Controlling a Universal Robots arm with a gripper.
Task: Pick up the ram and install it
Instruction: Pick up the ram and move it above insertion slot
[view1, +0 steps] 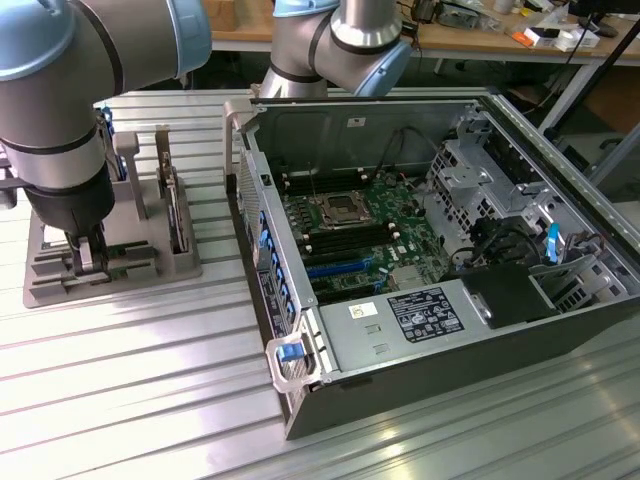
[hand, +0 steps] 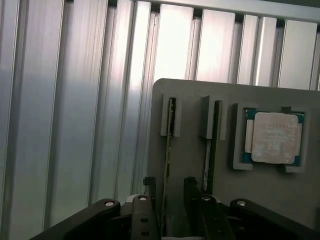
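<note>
First, from the exterior view: the arm (view1: 60, 110) stands at that view's left, its last link pointing straight down, so the gripper (view1: 85, 258) hangs upright over a grey holder (view1: 40, 285) on the ribbed metal table (view1: 130, 400). The fingertips are low, down among the holder's ribs. A thin part (view1: 176, 205) stands on edge in the same holder, just beside the gripper toward the view's right. Further right, well apart from the gripper, lies the open computer case (view1: 560, 330) with its motherboard (view1: 365, 235) exposed. How the fingers stand is hard to judge from here.

Next, the wrist view looks down along the gripper (hand: 169, 187) onto the grey holder (hand: 190, 165). The ram (hand: 169, 145) sits on its edge in a slot of the holder, and it runs right between the two dark fingers (hand: 149, 186). They are spread, one on each side of the stick, with a thin gap showing on both sides, so nothing is pinched. A second stick (hand: 211, 150) stands on edge in the neighbouring slot, and beyond it the square silver processor (hand: 273, 137) lies flat in its own recess
</note>
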